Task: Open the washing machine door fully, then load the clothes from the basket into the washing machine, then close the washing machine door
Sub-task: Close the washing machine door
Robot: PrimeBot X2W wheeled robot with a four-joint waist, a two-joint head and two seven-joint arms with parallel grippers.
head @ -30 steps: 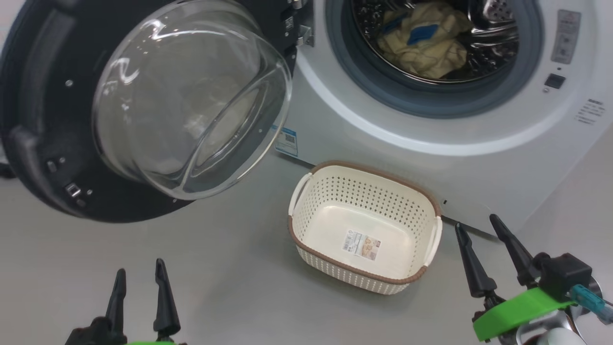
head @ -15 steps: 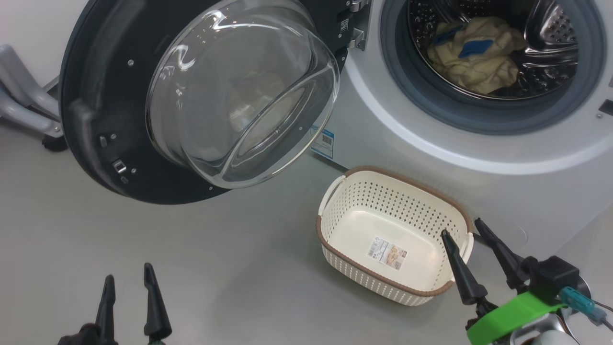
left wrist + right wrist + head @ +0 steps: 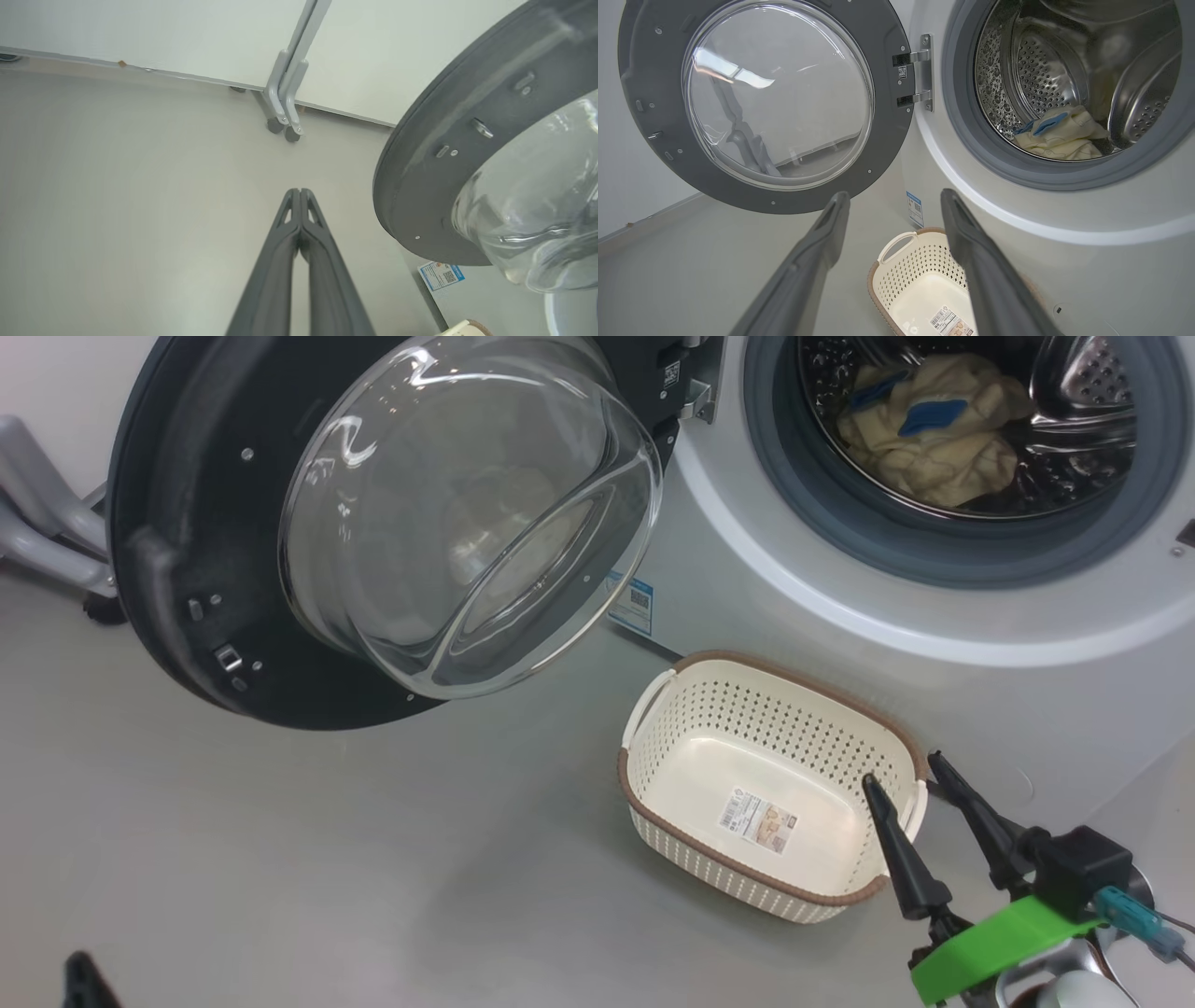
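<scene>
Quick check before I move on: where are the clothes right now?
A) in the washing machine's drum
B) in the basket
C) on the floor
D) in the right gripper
A: the clothes lie inside the steel drum of the washing machine, while the basket holds just a paper label.

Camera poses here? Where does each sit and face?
Head: high, looking down at the basket, washing machine door and clothes in the drum; right gripper open, lower right.
Left wrist: low, facing floor, wall and door edge; left gripper shut.
Right wrist: low, facing door and drum; its fingers apart.
Head and right wrist share basket, door, clothes.
</scene>
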